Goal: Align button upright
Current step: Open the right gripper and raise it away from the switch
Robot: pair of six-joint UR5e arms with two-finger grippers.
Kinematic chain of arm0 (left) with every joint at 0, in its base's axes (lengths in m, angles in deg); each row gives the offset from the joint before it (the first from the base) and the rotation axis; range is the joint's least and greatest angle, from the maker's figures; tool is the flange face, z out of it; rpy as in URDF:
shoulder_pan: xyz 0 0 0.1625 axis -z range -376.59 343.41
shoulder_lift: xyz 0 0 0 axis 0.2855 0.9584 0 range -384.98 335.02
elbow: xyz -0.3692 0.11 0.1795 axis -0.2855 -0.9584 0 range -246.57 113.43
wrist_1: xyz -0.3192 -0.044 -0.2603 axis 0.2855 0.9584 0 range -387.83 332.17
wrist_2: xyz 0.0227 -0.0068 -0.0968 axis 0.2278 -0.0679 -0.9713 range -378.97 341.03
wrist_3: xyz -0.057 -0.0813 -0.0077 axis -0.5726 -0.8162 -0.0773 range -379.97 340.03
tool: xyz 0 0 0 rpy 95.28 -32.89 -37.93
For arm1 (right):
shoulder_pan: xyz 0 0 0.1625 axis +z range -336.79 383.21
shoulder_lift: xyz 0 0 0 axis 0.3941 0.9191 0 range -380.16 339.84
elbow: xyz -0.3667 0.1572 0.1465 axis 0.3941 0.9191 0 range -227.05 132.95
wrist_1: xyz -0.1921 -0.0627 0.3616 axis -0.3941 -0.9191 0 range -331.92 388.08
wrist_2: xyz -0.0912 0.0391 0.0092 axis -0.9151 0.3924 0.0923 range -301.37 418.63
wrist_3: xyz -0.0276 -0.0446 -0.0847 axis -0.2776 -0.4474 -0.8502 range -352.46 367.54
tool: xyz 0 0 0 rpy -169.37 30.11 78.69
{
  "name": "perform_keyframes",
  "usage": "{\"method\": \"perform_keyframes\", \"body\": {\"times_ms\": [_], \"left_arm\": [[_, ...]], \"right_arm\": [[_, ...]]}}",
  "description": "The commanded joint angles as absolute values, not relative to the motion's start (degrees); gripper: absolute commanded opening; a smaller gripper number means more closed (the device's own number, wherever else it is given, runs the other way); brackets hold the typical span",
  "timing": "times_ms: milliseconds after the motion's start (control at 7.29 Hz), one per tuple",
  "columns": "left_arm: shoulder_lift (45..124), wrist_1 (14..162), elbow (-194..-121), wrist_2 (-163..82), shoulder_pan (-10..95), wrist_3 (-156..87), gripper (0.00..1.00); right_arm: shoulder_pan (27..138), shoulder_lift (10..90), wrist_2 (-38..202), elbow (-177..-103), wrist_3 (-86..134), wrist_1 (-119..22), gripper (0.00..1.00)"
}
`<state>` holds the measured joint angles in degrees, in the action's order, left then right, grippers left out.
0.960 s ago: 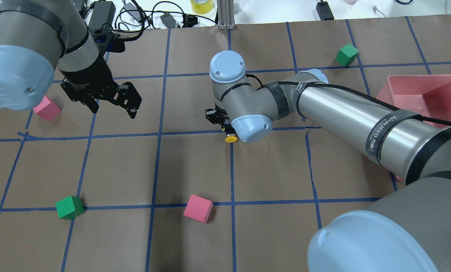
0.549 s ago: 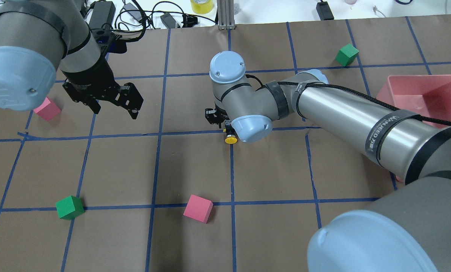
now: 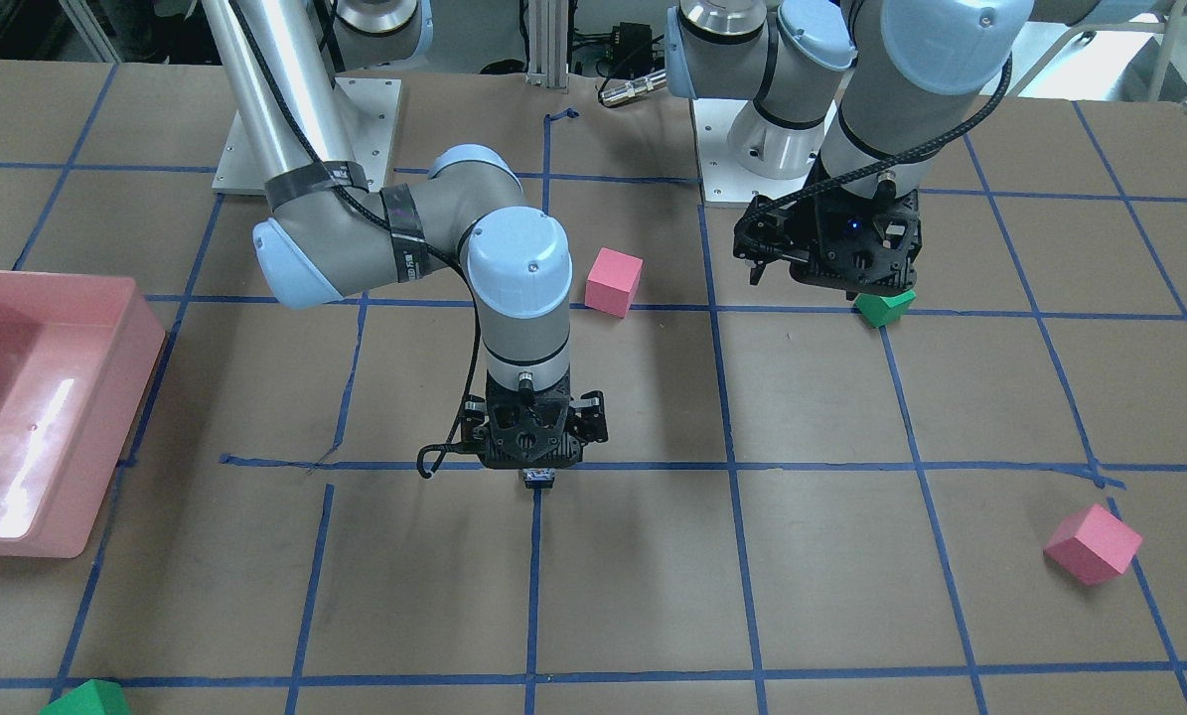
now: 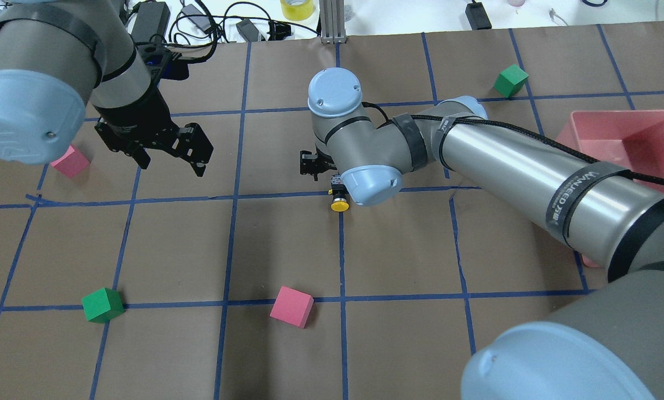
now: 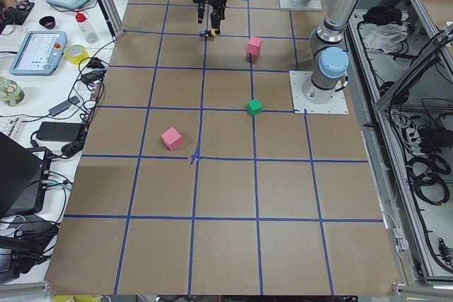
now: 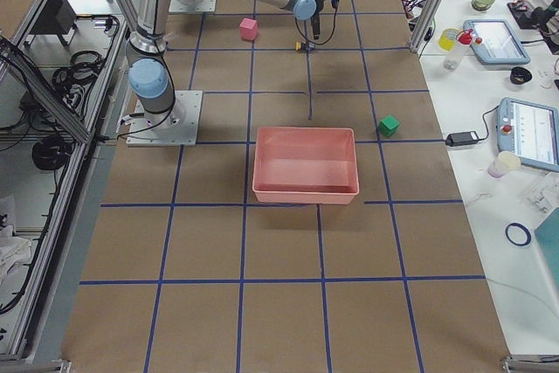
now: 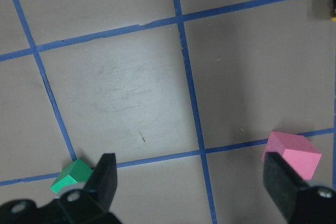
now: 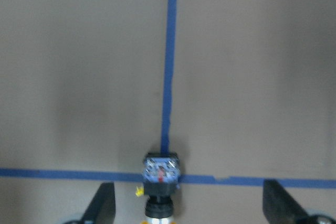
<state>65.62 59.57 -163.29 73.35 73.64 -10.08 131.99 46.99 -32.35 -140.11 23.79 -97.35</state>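
At the left end of the bench [image 4: 287, 250] a pink cube [image 4: 69, 161] lies half hidden behind the left arm's joint. Just to its right the left gripper [image 4: 171, 165] hangs clear above the paper, its fingers [image 7: 105, 177] spread wide with nothing between them. Toward the corner where the left end meets the robot's edge sits a green cube [image 4: 103, 304], and further right along that edge is a second pink cube [image 4: 291, 306]. Near the middle of the bench the button [image 4: 339, 200] lies on its side at a crossing of the blue tape [image 4: 231, 195], yellow cap toward the robot's edge and metallic base toward the far edge (so not upright). The right gripper [image 8: 192, 205] is well above it, pointing straight down. Its fingers [image 8: 102, 205] stand wide apart above the button, and neither touches it. Toward the far right corner is a second green cube [image 4: 510, 80], and against the right end a pink bin [image 4: 615, 114], partly hidden by the right arm.
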Motion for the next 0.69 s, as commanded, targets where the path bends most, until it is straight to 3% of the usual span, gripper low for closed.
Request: {"method": "perform_keyframes", "body": {"times_ms": [0, 274, 549], "left_arm": [[65.11, 60.32, -162.81, 74.1, 73.68, -10.12, 1.0], [67.03, 59.53, -163.77, 73.58, 72.89, -11.08, 1.0], [69.31, 58.83, -164.82, 72.96, 72.8, -16.58, 1.0]], "right_arm": [[123.71, 58.35, -31.98, -139.78, 11.91, -81.87, 1.0], [120.77, 67.86, -32.6, -138.21, 8.34, -68.39, 1.0], [120.16, 71.32, -31.73, -136.62, 5.97, -65.96, 1.0]]}}
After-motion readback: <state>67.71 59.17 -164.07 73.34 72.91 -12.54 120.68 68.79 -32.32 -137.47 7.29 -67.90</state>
